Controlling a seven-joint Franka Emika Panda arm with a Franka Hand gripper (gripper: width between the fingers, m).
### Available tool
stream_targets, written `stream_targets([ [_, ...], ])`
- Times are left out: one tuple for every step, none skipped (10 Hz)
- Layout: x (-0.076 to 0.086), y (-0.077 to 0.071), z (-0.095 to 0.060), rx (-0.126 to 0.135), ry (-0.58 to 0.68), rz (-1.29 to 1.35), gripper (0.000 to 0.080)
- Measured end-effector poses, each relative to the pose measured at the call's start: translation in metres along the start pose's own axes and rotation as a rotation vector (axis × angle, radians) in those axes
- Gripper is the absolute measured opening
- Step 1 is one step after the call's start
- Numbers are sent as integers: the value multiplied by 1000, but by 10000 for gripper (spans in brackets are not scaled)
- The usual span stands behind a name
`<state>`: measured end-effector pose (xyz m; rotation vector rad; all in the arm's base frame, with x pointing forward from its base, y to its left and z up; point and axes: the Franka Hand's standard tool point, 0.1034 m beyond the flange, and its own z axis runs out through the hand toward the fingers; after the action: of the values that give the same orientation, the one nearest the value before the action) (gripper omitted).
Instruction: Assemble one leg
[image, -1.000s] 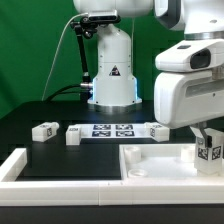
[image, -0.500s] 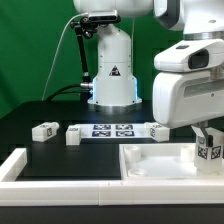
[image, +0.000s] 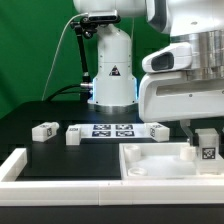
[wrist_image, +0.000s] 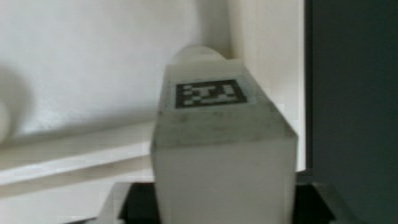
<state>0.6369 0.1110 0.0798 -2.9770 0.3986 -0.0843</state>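
My gripper (image: 203, 133) is shut on a leg (image: 207, 150), a small white oblong block with a square code tag. It holds the leg upright over the corner of the large white panel (image: 150, 165) at the exterior view's right. In the wrist view the leg (wrist_image: 222, 140) fills the middle, its tag facing the camera, with the dark fingers (wrist_image: 139, 203) on either side of its top end and the gripper (wrist_image: 222, 208) closed round it. The panel (wrist_image: 71, 90) lies behind it. I cannot tell whether the leg touches the panel.
Three more legs lie on the black table: one (image: 44, 130) and a second (image: 74, 134) at the exterior view's left of the marker board (image: 112, 129), a third (image: 157, 130) at its right. A white rail (image: 14, 166) edges the front left.
The arm's body has shifted toward the exterior view's left and turned a good deal. The held leg has stayed almost in place over the panel's corner.
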Motion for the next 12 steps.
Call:
stream_targets([
  [2,3,0,15,10,139,293],
  [2,4,-1,12,11,245,293],
  [0,5,-1,13,15,347,293],
  [-2,7,-1,11,16,502,293],
  [-3,7,0,4,19,596,293],
  [-5,7,0,0,17,692,293],
  [-6,8,0,0,12,790,293],
  [-6,9,0,1,6,857,293],
  [-7,8,1,2,1,913,293],
  [-9,8,1,1,-6,997,293],
  [-9,8,1,1,-9,1040,293],
  [-10,9,1,4,-18,1136,293],
])
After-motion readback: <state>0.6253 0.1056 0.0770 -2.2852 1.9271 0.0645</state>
